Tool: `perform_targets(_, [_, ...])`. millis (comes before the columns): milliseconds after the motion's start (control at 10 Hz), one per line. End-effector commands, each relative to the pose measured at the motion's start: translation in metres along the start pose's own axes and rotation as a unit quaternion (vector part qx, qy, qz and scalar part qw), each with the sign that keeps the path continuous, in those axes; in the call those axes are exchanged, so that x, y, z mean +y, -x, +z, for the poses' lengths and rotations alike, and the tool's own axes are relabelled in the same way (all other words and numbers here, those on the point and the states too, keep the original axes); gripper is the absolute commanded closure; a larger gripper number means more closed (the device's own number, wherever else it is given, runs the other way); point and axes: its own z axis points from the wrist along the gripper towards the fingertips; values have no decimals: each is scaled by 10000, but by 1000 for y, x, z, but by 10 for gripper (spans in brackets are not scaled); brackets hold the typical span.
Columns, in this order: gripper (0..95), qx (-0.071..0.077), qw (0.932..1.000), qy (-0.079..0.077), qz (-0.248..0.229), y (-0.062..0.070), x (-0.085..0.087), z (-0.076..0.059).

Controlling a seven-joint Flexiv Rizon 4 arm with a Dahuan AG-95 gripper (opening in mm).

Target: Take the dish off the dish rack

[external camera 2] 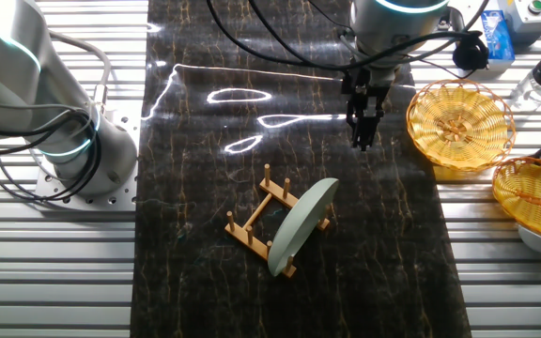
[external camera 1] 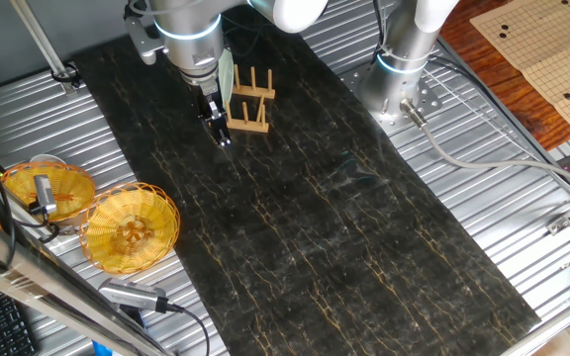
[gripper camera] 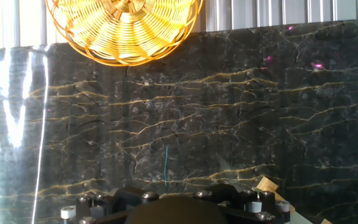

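One pale green plate (external camera 2: 301,228) is standing on edge in one small wooden rack (external camera 2: 263,222), and six upright pegs are showing on that rack in the other fixed view, though the plate may be hiding more. Two yellow wicker baskets are sitting beside the dark mat, one (external camera 1: 131,228) nearer the mat and one (external camera 1: 47,191) farther out, and only one of them is appearing in the hand view. One dark marbled mat (external camera 1: 315,208) is covering the table, two robot arms are showing, one gripper (external camera 2: 363,127) is hanging over the mat, and one wooden game board (external camera 1: 547,49) is lying at a corner.
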Motion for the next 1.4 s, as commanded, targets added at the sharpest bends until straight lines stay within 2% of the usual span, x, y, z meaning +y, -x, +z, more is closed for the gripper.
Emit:
perform_targets(100, [950, 23, 9944, 112, -1050, 0, 0, 0])
perform_targets(200, [950, 35, 9942, 59, -1069, 0, 0, 0])
perform_targets(900, [950, 49, 9938, 35, -1112, 0, 0, 0])
perform_targets(1200, [950, 189, 9913, 67, -1297, 0, 0, 0])
perform_targets(1400, [950, 333, 9882, 43, -1494, 4, -9, -2])
